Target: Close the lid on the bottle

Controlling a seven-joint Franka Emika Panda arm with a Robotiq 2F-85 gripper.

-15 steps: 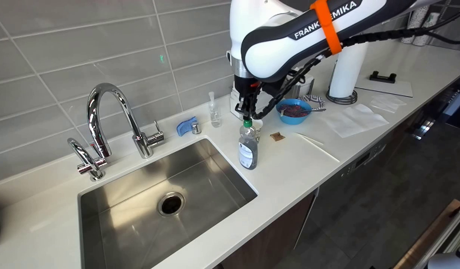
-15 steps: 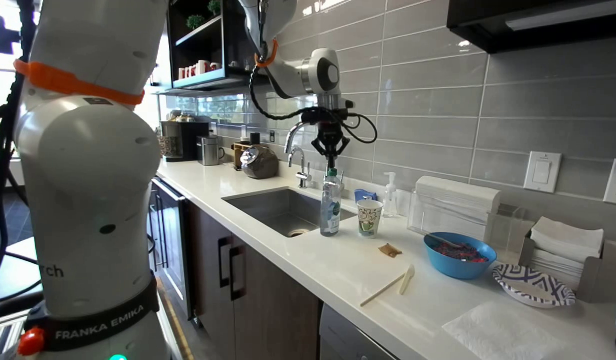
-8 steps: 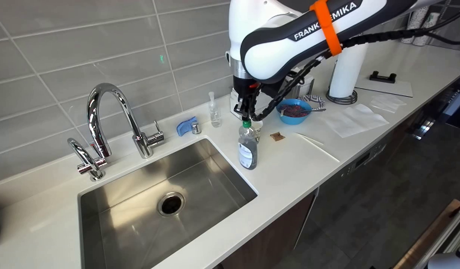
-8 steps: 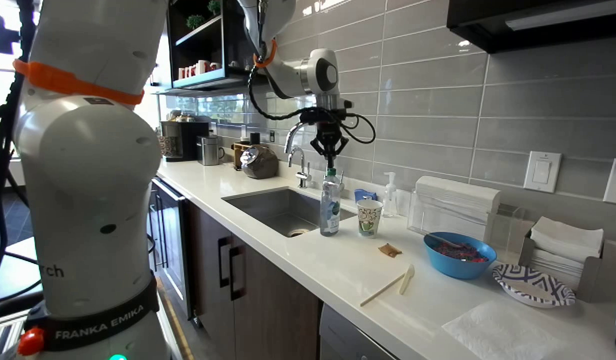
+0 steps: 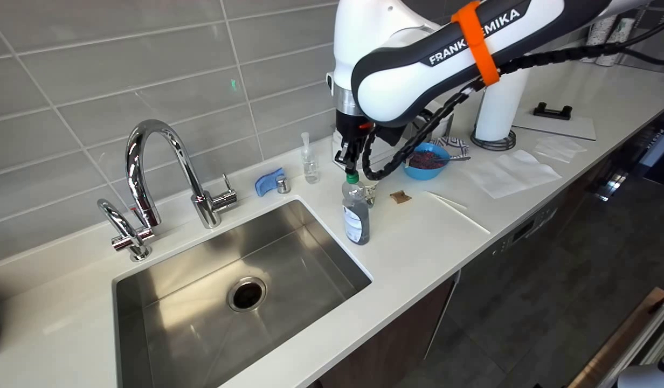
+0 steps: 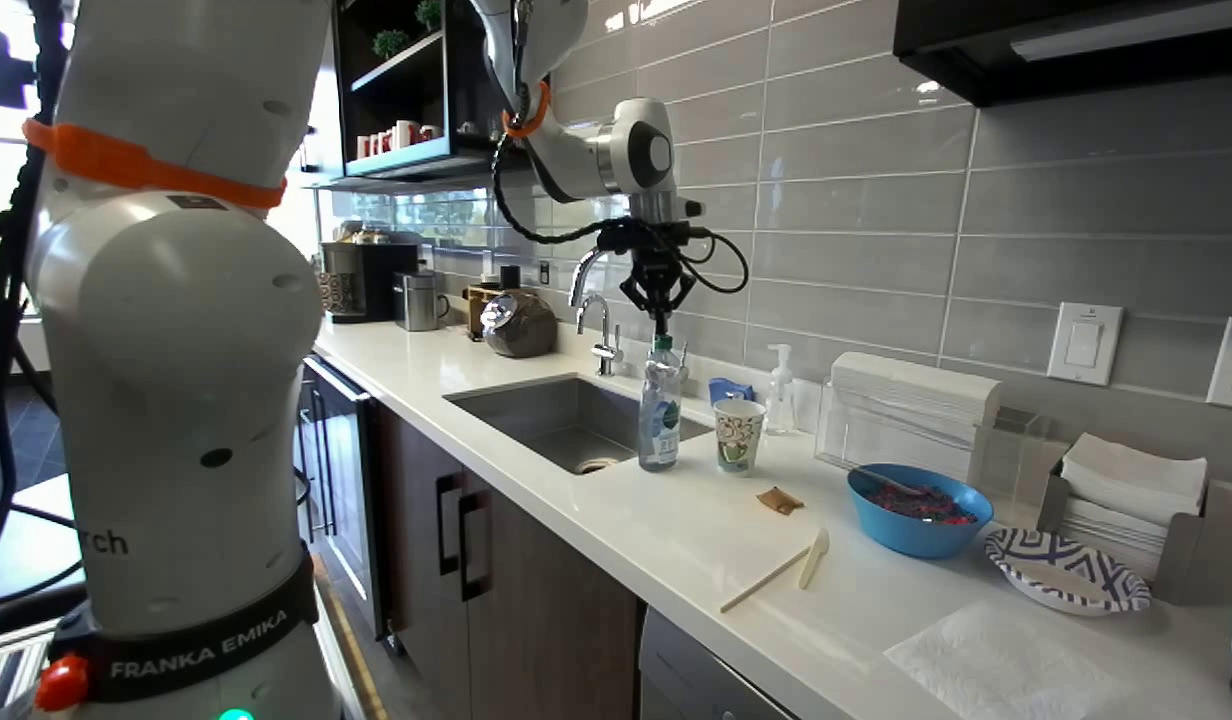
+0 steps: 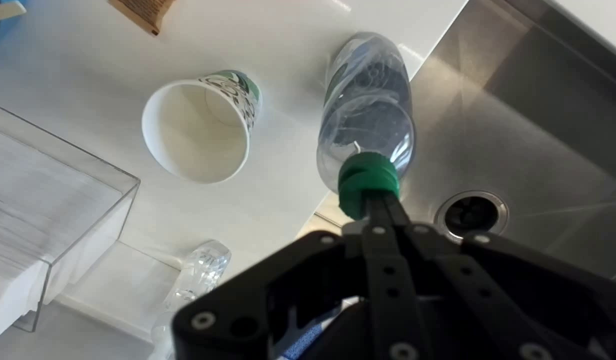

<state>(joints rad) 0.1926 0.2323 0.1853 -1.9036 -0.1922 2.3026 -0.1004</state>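
Claw (image 7: 382, 198) pressed together, resting against the green lid (image 7: 368, 175) of the bottle (image 6: 660, 412).
Its two fingers (image 7: 384, 245) lie side by side in the wrist view, and both exterior views show them pointing down onto the lid from above. The lid sits on the bottle's neck; whether it is fully closed I cannot tell. The bottle, clear with a pale label, stands on the counter (image 6: 676, 535) just beside the sink (image 5: 194, 328). Near it, but apart, stands a patterned paper cup (image 6: 738, 440), mouth up. A brown packet (image 5: 400, 197) lies near the cup. Closer to the tiled wall (image 5: 154, 102) are a clear pump bottle (image 5: 310, 164) and a blue sponge (image 5: 267, 182). Farther along, a blue bowl (image 6: 906, 537) holds dark red bits (image 6: 934, 507), a utensil (image 6: 888, 483) leaning in it.
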